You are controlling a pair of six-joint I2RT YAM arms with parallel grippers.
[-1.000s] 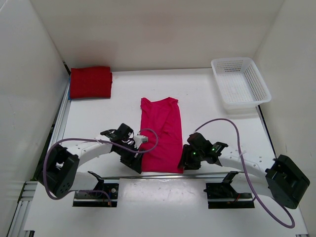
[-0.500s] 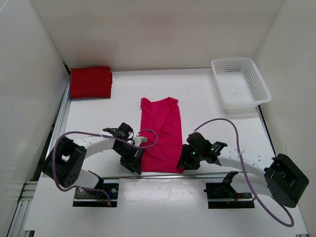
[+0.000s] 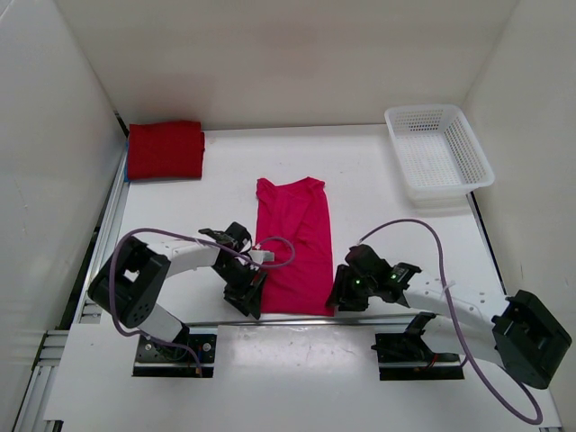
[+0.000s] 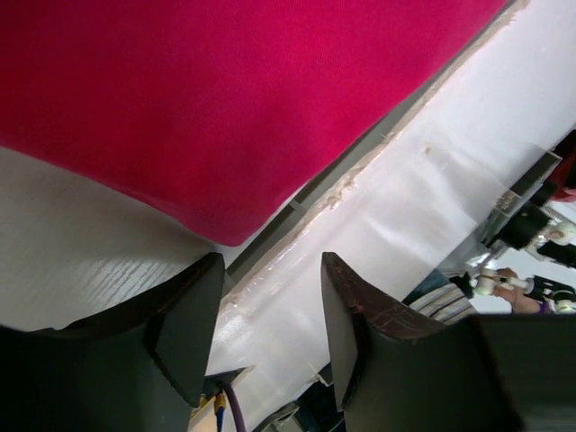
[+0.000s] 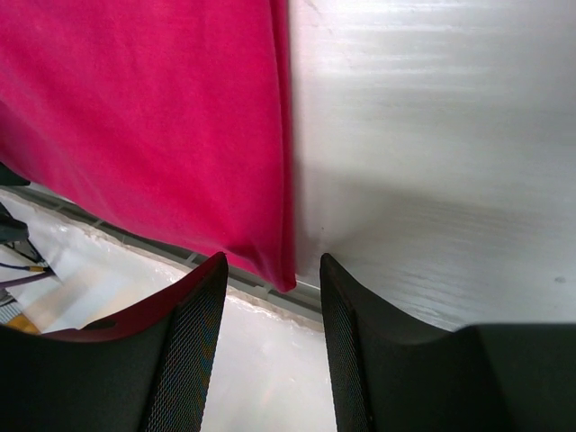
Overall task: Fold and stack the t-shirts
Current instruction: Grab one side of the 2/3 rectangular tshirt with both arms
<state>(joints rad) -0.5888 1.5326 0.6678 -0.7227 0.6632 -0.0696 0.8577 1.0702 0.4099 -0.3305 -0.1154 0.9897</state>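
1. Near edge of the tabletop (image 3: 387,193): both arm bases sit on black mounting plates (image 3: 175,353). A purple cable (image 3: 423,225) loops off each arm.
2. Left gripper (image 3: 245,295) is low at the near-left corner of the pink t-shirt (image 3: 292,256). Its jaws are released with nothing between them. In the wrist view the cloth corner lies just ahead of the fingers (image 4: 189,315).
3. Right gripper (image 3: 342,295) is at the shirt's near-right corner, jaws parted, not clamped. In the wrist view the corner lines up with the gap; I can't tell whether it touches.
4. The pink t-shirt lies flat as a long narrow strip. Its hem is at the near edge and its neck end points to mid-tabletop.
5. The surface is white and glossy, with a metal seam along the near edge.
6. Far-left corner: dark red t-shirt (image 3: 165,150), folded to a square.
7. Far-right corner: white mesh basket (image 3: 447,191).
8. White walls (image 3: 288,63) stand left, back and right. An aluminium rail (image 3: 106,234) runs along the left edge.
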